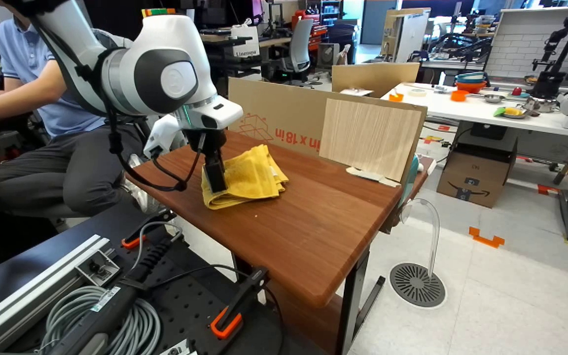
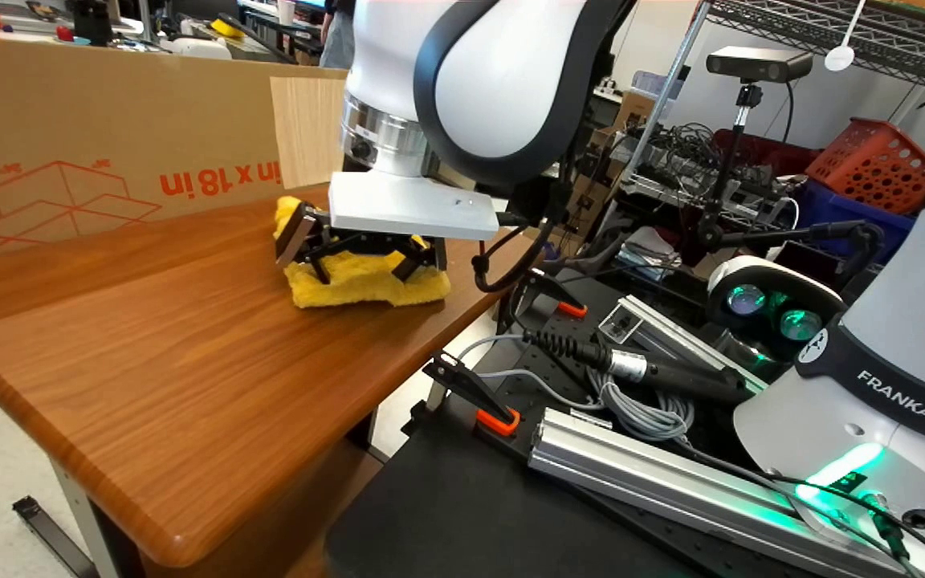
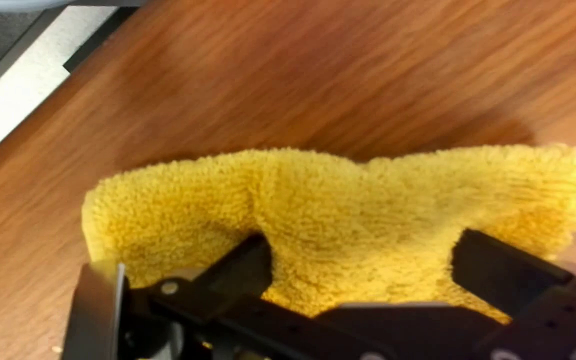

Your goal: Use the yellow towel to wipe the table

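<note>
In an exterior view, seated person (image 1: 59,116) left of the fingers (image 1: 215,178), well apart. Wrist view: fingers spread, tips down on the folded yellow towel (image 3: 368,200), which shows in the gap and runs past both. Towel on the counter (image 1: 308,231), under fingers; pale panel (image 1: 370,138) well right of them.

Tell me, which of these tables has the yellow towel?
The brown wooden table: the yellow towel lies on it and cardboard stands along its edge. The white table farther back bears bowls.
</note>
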Action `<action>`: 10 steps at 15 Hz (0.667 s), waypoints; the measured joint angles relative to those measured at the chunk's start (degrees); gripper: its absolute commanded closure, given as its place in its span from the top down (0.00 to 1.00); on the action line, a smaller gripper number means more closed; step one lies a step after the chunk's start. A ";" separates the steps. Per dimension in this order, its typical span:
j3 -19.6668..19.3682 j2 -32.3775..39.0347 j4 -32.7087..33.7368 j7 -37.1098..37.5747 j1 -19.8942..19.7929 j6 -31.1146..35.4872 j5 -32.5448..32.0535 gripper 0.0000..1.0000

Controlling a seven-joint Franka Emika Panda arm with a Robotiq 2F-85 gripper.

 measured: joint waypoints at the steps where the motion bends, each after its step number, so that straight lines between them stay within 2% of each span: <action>1: 0.21 -0.51 -0.03 -0.07 0.00 0.34 0.00 1.00; 3: -0.81 -2.35 -0.44 -0.11 0.71 1.65 -0.81 1.00; 4: -2.50 -3.83 -1.00 0.02 1.88 2.74 -1.96 1.00; 6: -7.56 -7.91 -2.71 1.27 5.30 4.83 -6.00 1.00; 9: -17.45 -15.25 -5.04 5.82 11.42 5.58 -15.48 1.00; 10: -18.52 -16.64 -5.35 6.22 11.78 5.37 -16.38 1.00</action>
